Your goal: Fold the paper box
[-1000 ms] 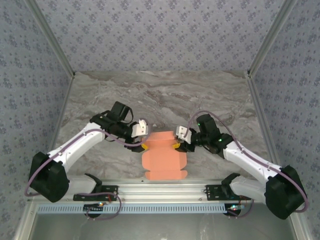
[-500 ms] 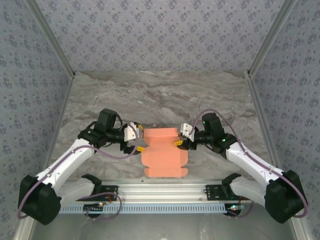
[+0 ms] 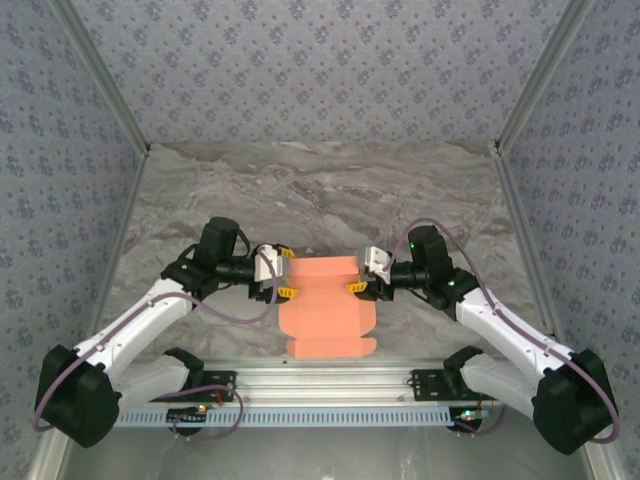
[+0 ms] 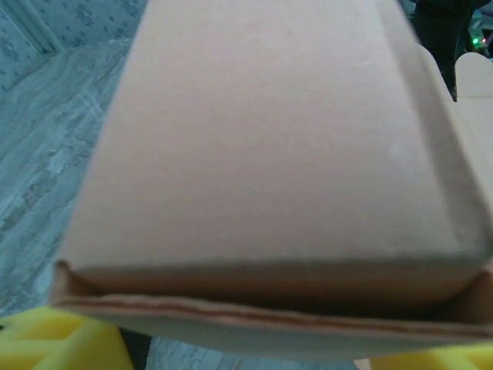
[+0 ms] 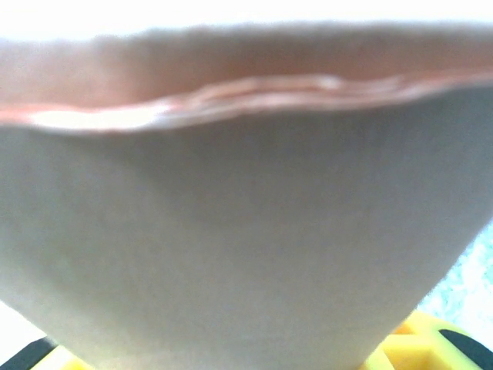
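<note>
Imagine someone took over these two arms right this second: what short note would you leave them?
Left gripper: jaws stand on either side of the left end of the paper box; whether they press it is unclear.
Right gripper: looks clamped on the box's right edge.
Box: held up above the table, between the two grippers, toward the arm bases.
Done: the far part looks folded into a box body, its left end open.
Left: the near flaps look unfolded; probably fold and tuck them, then close the open end.
</note>
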Action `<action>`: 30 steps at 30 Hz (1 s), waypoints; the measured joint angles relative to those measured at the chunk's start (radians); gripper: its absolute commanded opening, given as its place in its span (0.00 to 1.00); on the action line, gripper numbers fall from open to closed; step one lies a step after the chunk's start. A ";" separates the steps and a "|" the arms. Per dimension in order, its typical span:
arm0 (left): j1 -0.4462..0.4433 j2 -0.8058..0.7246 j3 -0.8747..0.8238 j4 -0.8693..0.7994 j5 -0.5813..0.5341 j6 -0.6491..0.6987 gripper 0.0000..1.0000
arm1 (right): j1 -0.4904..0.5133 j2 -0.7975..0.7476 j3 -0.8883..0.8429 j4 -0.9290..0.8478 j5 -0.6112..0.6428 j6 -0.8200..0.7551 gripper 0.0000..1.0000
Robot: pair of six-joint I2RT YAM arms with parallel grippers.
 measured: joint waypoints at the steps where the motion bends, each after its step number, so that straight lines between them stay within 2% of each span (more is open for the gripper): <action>1: 0.000 0.003 0.000 0.000 0.007 0.002 0.58 | 0.000 0.000 0.000 0.000 0.000 0.000 0.43; 6: 0.000 0.021 0.002 -0.007 0.026 0.006 0.44 | 0.000 0.000 -0.001 0.009 0.001 0.014 0.45; 10: 0.002 0.044 0.013 -0.014 0.029 0.011 0.42 | 0.001 0.000 -0.007 0.014 0.010 0.030 0.45; 13: 0.002 0.046 0.015 -0.017 0.028 0.011 0.36 | 0.005 0.000 -0.009 0.019 0.018 0.037 0.46; 15: 0.002 0.047 0.019 -0.022 0.024 0.007 0.28 | 0.009 0.000 -0.009 0.019 0.024 0.039 0.47; 19: 0.001 0.068 0.058 -0.048 0.019 0.003 0.28 | 0.023 0.004 -0.013 0.027 0.030 0.045 0.50; 25: 0.001 0.100 0.089 -0.082 0.032 0.003 0.31 | 0.043 0.017 -0.016 0.064 0.040 0.076 0.67; 30: 0.002 0.101 0.092 -0.098 0.040 0.003 0.33 | 0.006 -0.053 -0.072 0.135 0.033 0.132 0.70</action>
